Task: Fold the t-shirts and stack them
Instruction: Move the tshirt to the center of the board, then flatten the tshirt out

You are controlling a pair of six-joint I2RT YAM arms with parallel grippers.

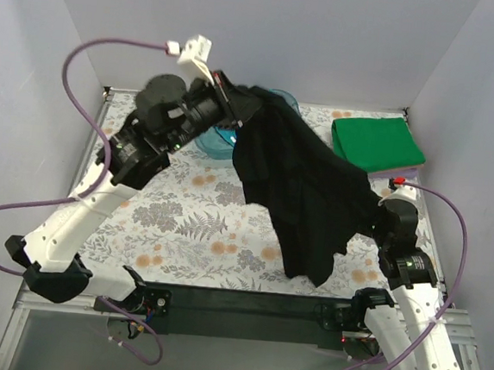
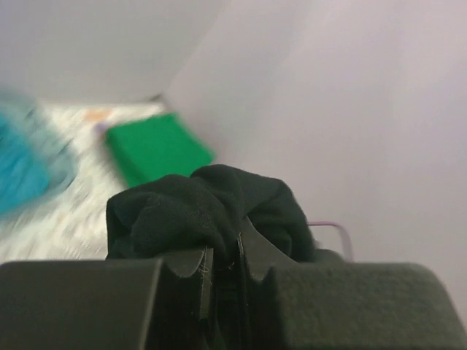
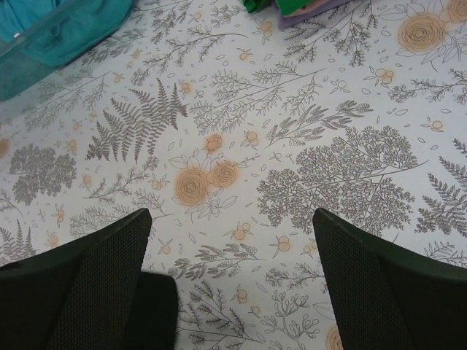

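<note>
Black t-shirt (image 1: 303, 190): hung bunched from the left pincer (image 1: 227, 95) and draped down and across towards the right pincer (image 3: 230, 219), its lowest edge trailing near the tabletop (image 1: 183, 223).
Left pincer: clamped tight on a gathered wad of the black cloth and raised well above the tabletop.
Right pincer: spread wide and holding nothing, low over the floral tabletop; a fold of black cloth lay just beside one of its fingers.
Green t-shirt (image 1: 379, 143): folded flat, beyond the right pincer in the far corner.
Teal t-shirt (image 3: 95, 18): inside the blue tub (image 1: 216, 143), below the left pincer.
Handling: the cloth looked light, limp and not slippery. It would sag and crumple wherever it was unsupported, and nothing in it could break.
Where to hold: probably a free corner or shoulder of the hanging edge, pinched by the right pincer, so that the two pincers could stretch the shirt flat before laying it down.
Risk: a grasp on the bunched middle would likely leave it twisted.
</note>
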